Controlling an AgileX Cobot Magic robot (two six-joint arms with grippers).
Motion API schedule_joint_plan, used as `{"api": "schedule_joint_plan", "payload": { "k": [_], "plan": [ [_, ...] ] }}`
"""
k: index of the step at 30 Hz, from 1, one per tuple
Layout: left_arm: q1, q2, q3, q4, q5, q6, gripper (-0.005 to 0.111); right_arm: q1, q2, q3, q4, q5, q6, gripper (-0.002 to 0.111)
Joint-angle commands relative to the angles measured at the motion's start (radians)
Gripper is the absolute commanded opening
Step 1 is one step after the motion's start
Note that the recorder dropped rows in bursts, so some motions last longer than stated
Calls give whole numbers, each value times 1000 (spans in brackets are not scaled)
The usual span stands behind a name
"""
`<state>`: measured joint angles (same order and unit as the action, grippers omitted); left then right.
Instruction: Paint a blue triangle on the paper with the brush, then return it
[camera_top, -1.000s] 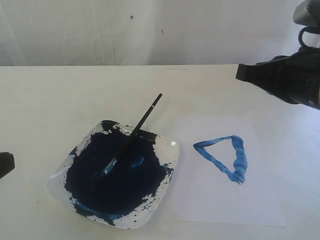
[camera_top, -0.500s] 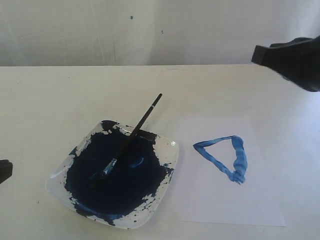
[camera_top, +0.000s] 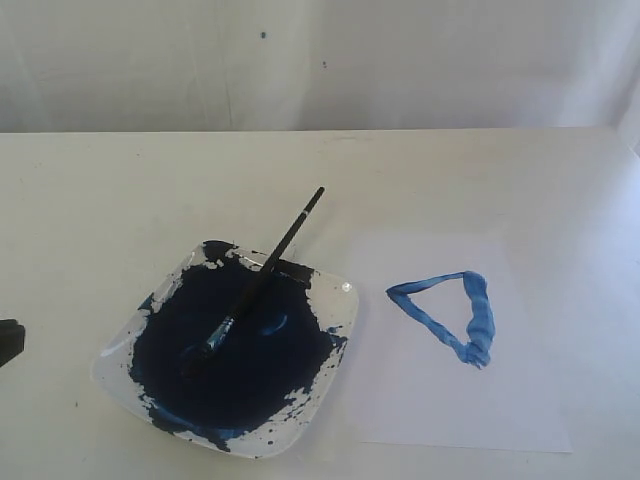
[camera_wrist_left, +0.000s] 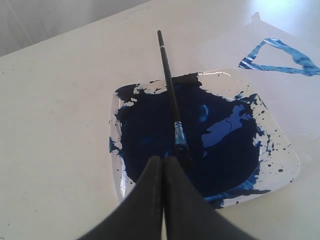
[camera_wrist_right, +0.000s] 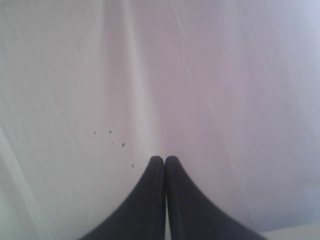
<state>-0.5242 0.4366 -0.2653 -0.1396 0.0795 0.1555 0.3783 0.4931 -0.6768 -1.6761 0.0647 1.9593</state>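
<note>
Cream surface (camera_top: 100, 200) nearest: clear square plate (camera_top: 345, 292) of dark paint, thin black-handled brush (camera_top: 268, 270) lying across it, bristles in pool, handle over far rim. Light, stiff, probably slick low down; best pinched mid-handle. White paper sheet (camera_top: 440, 400) alongside, bearing streaky blue triangle (camera_top: 482, 310). Left tool (camera_wrist_left: 163, 165) and right tool (camera_wrist_right: 164, 161) pressed together, empty. Pale hanging sheet beyond.

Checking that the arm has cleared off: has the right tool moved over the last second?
Yes. The right tool rose, away from the paper, and has left the exterior view; the paper itself has not shifted.
</note>
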Motion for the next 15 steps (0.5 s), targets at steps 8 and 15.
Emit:
{"api": "schedule_joint_plan", "payload": {
  "k": [8,15],
  "plan": [
    [-6,-7,7,-4,7,2,0,-21,-216,3,2,-21,-12,0],
    [-6,-7,7,-4,7,2,0,-45,-228,3,2,-43,-12,0]
  ]
}}
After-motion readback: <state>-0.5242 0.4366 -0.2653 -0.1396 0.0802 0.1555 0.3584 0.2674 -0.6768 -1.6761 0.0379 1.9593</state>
